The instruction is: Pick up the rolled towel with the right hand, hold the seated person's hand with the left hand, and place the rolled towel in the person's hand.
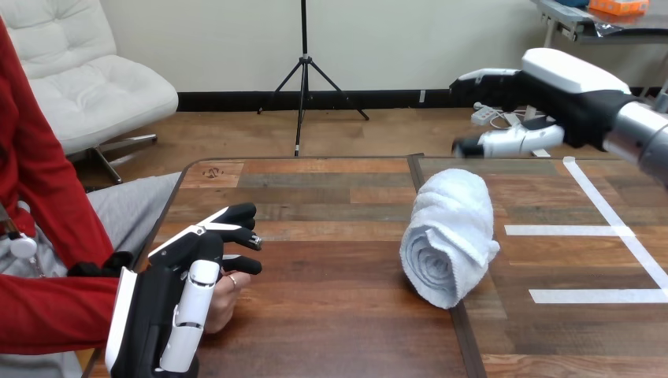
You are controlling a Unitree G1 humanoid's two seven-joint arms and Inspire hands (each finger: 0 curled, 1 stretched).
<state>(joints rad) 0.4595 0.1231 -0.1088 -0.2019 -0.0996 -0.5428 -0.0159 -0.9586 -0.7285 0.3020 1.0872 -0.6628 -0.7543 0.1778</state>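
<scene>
We see right hand (555, 98) spread, thumb and fingers apart, above-behind rolled towel (449, 236), which lies untouched on table (339, 323). Left hand (177, 291) over person's hand (223, 299), grip we can't tell. Step: towel reach; next needs lowering, closing round roll

Bare table (339, 303) lies open between the rolled towel (449, 236) and the person's hand (224, 296).
</scene>
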